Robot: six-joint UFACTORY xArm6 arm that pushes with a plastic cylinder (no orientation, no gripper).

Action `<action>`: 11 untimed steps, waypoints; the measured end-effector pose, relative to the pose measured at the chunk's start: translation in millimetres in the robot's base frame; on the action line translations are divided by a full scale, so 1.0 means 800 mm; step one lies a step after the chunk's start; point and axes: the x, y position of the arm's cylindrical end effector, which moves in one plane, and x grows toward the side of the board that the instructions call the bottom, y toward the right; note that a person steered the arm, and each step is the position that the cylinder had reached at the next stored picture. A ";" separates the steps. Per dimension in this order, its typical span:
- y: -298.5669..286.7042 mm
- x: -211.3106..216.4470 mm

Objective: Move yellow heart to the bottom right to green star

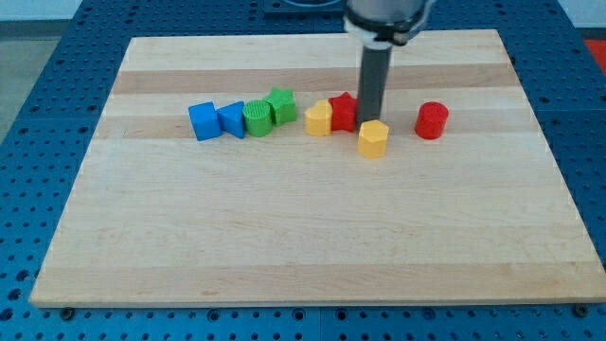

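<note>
Yellow pentagon-shaped block (373, 138) sits a little right of the middle of the pale wooden desk (303, 237), in its upper half, and the dark straight rod is planted right behind it: my tip (369, 124) is touching the pentagon's far edge at its twelve o'clock, with the lowest bit of the rod hidden behind the block. No hand on this arm at all, just the bare rod, so there is nothing to be apart or together. At the pentagon's ten o'clock, just beside the rod, stands a red block (343, 111) whose shape I cannot make out, and pressed against that one's nine o'clock side is a second yellow block (319, 119), heart-shaped. Over at the pentagon's two o'clock, a short way apart, a red cylinder (432, 120) stands alone. Further along the row at nine o'clock, well apart from the pentagon, comes the green star-shaped block (280, 104), touching a green cylinder (258, 118) at its seven o'clock. Then two blue blocks: a blue triangular-looking one (232, 119) against the green cylinder, and a blue cube (204, 121) at the row's far end. Around the desk, a blue perforated surface (38, 142) shows on all sides.
</note>
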 end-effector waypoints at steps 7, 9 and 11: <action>-0.066 -0.002; -0.036 -0.001; -0.068 -0.034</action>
